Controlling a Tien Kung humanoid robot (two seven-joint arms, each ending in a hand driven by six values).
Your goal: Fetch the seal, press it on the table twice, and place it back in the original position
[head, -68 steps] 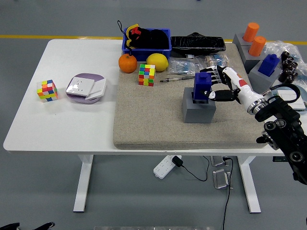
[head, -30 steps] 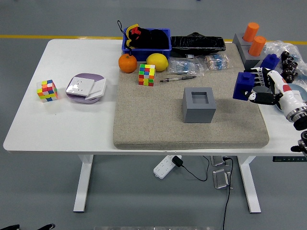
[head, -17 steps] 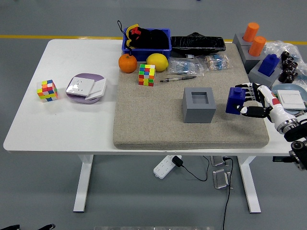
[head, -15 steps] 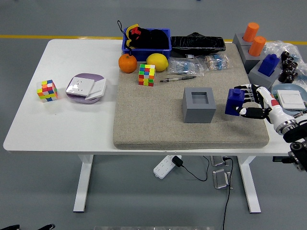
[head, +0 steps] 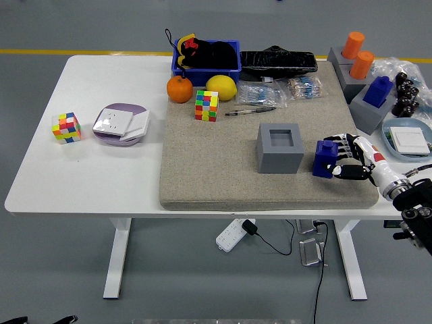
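While right robot hand [head: 345, 162] grips it, seal [head: 325, 158] touches mat [head: 223, 169].

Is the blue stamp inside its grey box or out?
Out. The right hand holds the blue stamp on the mat beside the empty grey box.

White table [head: 101, 175], on white legs over grey floor [head: 54, 270]. Toward the left: a colour cube [head: 66, 127] and, just beside it, a purple-and-white case [head: 121, 124]. Across the middle and right: a beige mat [head: 223, 169], reaching nearly to the near edge. At the far edge: a blue bin [head: 206, 57], touching the mat. At the right end: a plate [head: 408, 137] and clear bags [head: 398, 67].
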